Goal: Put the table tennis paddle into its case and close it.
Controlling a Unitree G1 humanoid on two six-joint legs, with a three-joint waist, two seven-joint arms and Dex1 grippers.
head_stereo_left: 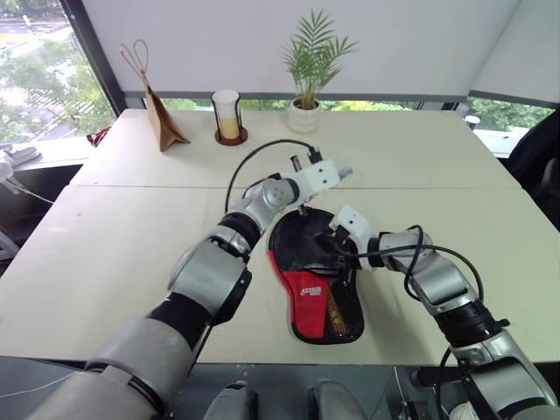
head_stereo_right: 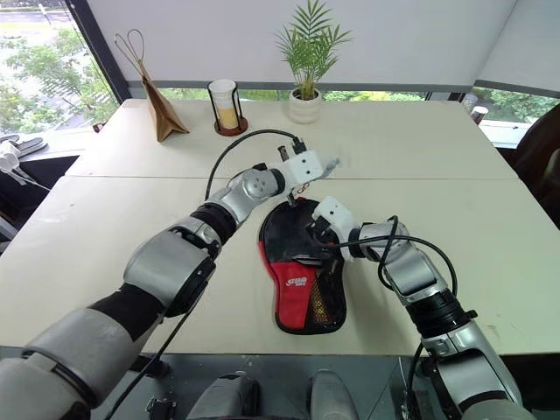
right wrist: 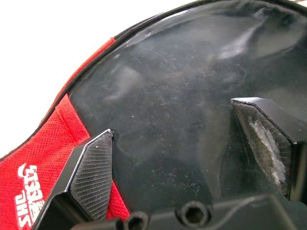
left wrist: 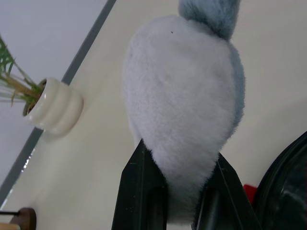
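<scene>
Near the front edge of the table (head_stereo_left: 105,227), about midway along it, lies the case (head_stereo_left: 306,289), black over its round part and red lower down with a small white logo; its round end points toward the far edge and its narrow end toward the front edge. Through the mesh pocket on its right side something pale and reddish shows, likely the handle of the paddle (head_stereo_left: 335,317), though the blade cannot be made out.

Over the black round part hangs the right gripper (right wrist: 184,158), its two fingers spread wide with nothing between them; the right wrist view shows the black cover and a strip of red with the logo just past the fingertips. Whether the fingers touch the fabric cannot be told.

Just beyond the case's round end, the left gripper (left wrist: 184,196) is clamped on a grey-blue plush toy (left wrist: 184,100), the fingers pinching its narrow end while the rest of it sticks out to the right. The toy is held above the table, beside the rim of the case.

Along the far edge stand a potted plant (head_stereo_left: 308,61), a jar in a wire stand (head_stereo_left: 229,116) and a brown paper bag (head_stereo_left: 162,118) toward the far left corner.
</scene>
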